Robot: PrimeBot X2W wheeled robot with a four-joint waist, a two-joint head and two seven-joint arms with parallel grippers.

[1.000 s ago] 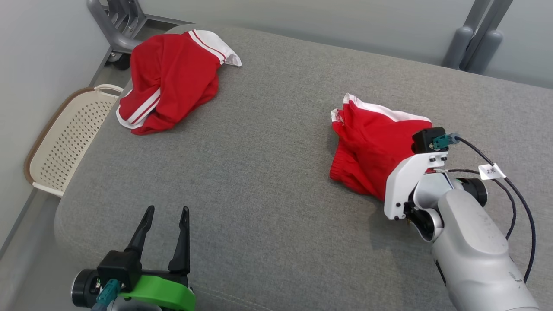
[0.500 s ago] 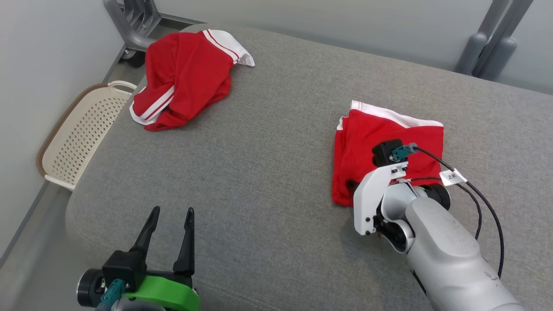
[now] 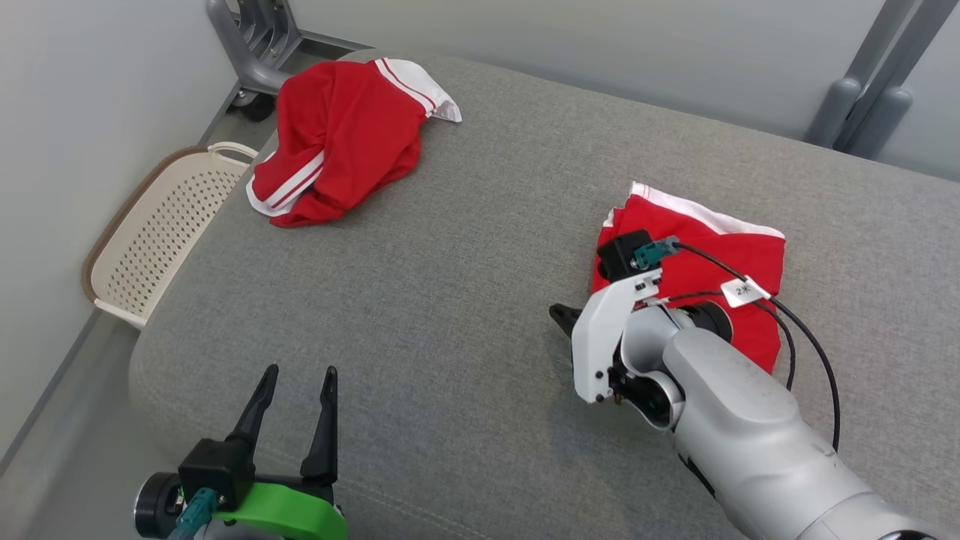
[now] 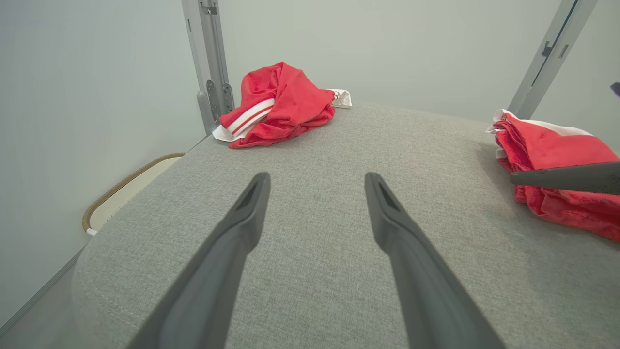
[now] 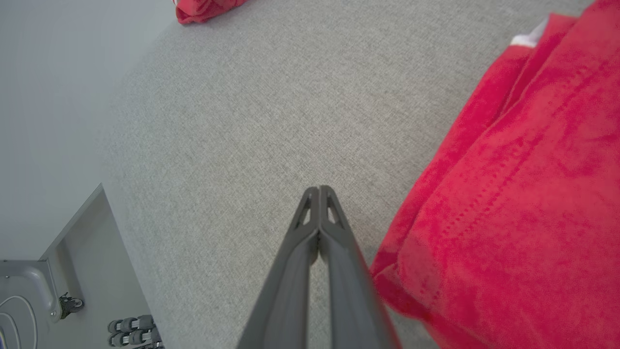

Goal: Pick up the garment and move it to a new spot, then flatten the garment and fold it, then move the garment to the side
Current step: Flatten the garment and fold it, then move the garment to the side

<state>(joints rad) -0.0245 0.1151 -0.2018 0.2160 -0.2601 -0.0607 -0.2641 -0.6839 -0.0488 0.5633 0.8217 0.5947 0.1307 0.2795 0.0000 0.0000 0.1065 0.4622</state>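
Observation:
A folded red garment [image 3: 754, 251] with a white band lies flat on the grey cushioned surface [image 3: 465, 247] at the right. It also appears as the garment [image 4: 547, 145] in the left wrist view and as the garment [image 5: 523, 194] in the right wrist view. My right gripper [image 3: 559, 313] is shut on nothing, just off the garment's left edge, with its fingertips [image 5: 318, 191] over bare fabric. One of its dark fingers [image 4: 566, 178] crosses the left wrist view. My left gripper [image 3: 298, 375] stands open near the front edge, gripper [image 4: 316, 182] empty.
A second red garment [image 3: 345, 135] with white stripes lies crumpled at the far left corner. A cream perforated basket [image 3: 157, 232] sits on the floor left of the surface. Grey metal frames stand at the back left [image 3: 255, 45] and back right [image 3: 862, 90].
The head view has shifted. My right gripper has come off the folded garment and moved to its left; the garment went from bunched to lying flat. The left gripper holds still.

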